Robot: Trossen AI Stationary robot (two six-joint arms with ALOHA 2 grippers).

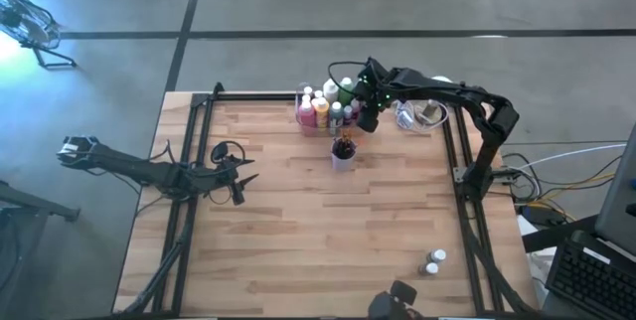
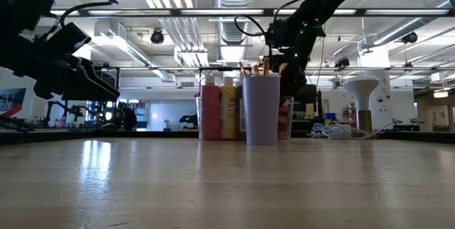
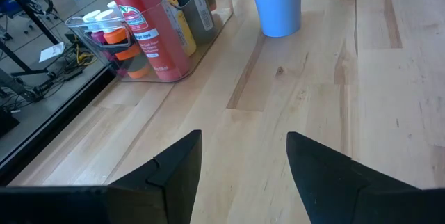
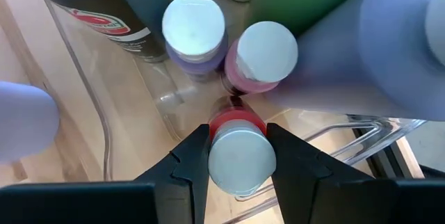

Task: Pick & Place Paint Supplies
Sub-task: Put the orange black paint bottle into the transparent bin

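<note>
Red paint bottle point(image 4: 240, 156) gripped in right hand point(image 4: 238, 156), two white-capped bottles beyond.

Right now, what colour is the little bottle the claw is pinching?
Red, with a white cap. The right claw grips the little bottle; the right wrist view shows it best.

We make out printed labels on the tall red bottle point(image 3: 148, 35) and on the dark bottle point(image 4: 104, 15), which carries a red oval logo, but no word, brand or number on either is legible to us.
</note>
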